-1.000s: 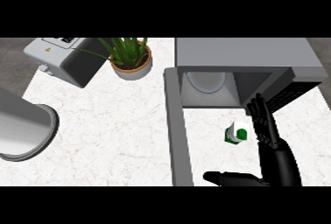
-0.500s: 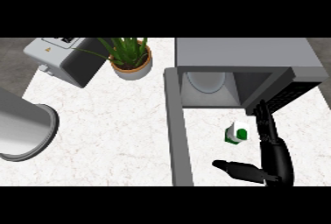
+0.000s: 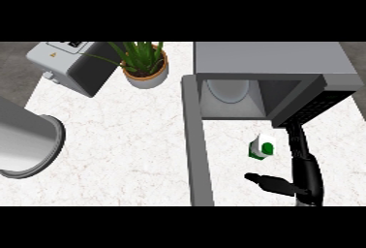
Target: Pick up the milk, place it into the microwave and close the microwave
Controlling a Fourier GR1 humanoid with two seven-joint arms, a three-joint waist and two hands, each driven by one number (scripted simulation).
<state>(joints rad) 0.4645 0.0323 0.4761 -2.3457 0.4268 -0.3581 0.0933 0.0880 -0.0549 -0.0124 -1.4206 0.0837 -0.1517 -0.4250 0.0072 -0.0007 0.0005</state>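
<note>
The table (image 3: 129, 145) looks like matt white stone with faint veining. At the upper right, the microwave (image 3: 271, 58) has a plain matt grey shell, like painted metal, and a dark control panel (image 3: 318, 104) with rows of buttons. The milk (image 3: 262, 147) is a smooth white and green carton. The right hand (image 3: 307, 174) is black with a slight plastic sheen. At the left edge, a grey cylinder (image 3: 22, 140) shows a soft metallic sheen.
</note>
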